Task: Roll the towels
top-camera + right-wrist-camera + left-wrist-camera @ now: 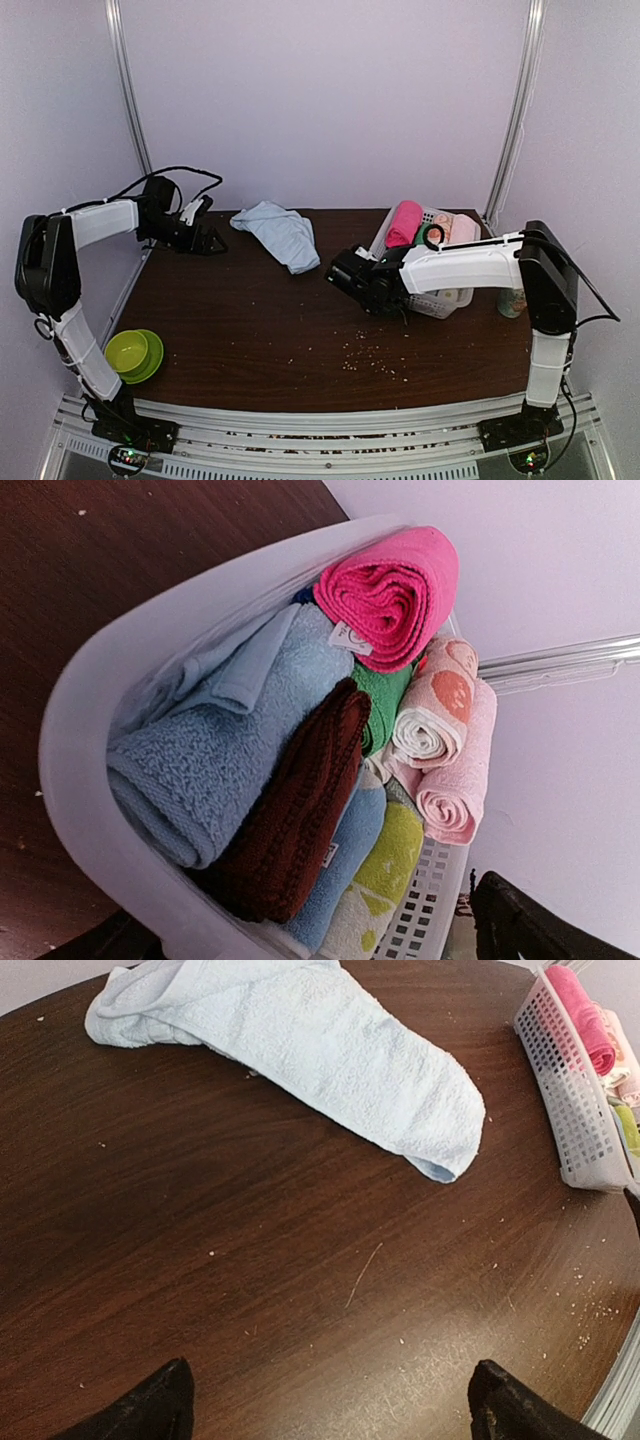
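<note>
The pale blue towel (278, 233) lies at 3 o'clock from the nearer, open left pincer (212, 242), its long axis running 10 to 4 o'clock.

Pale blue towel (330, 1050): unrolled, loosely folded into a long, rumpled, diagonal strip, lying flat on the table (250, 330) at the back centre, well apart from the basket (100, 700). Pink towel (392, 595): bright magenta terry, rolled into a tight cylinder with the spiral end visible, small white tag (350, 638) at its lower edge. It rests on top of the basket's contents at the far end.
</note>
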You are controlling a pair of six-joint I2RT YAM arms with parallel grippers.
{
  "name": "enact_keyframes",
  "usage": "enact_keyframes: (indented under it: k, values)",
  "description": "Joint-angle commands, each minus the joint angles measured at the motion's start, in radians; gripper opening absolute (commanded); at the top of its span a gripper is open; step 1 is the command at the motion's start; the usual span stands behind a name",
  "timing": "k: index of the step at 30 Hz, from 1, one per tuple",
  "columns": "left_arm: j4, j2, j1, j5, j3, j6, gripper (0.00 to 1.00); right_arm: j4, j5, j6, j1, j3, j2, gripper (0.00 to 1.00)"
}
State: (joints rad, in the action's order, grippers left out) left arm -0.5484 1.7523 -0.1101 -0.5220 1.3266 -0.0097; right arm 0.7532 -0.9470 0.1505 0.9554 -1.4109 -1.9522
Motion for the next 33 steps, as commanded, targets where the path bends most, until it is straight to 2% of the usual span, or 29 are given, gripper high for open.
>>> enact_keyframes:
  k: [1,13,19,29,33]
  values:
    - [0.010,0.015,0.007,-0.035,0.034,-0.010,0.98,0.029,-0.079,-0.044,-0.059,0.028,0.022,0.99]
    - [0.007,0.021,0.006,-0.058,0.047,-0.021,0.98,0.103,-0.154,-0.017,-0.152,0.124,0.105,1.00]
    - [0.004,0.027,0.007,-0.075,0.057,-0.028,0.98,0.087,-0.164,-0.033,-0.245,0.148,0.111,1.00]
    - [-0.006,0.038,0.007,-0.087,0.079,-0.037,0.98,0.071,-0.206,-0.066,-0.388,0.067,0.031,1.00]
    - [-0.008,0.045,0.007,-0.075,0.092,-0.031,0.98,0.004,-0.192,-0.132,-0.431,0.016,-0.007,1.00]
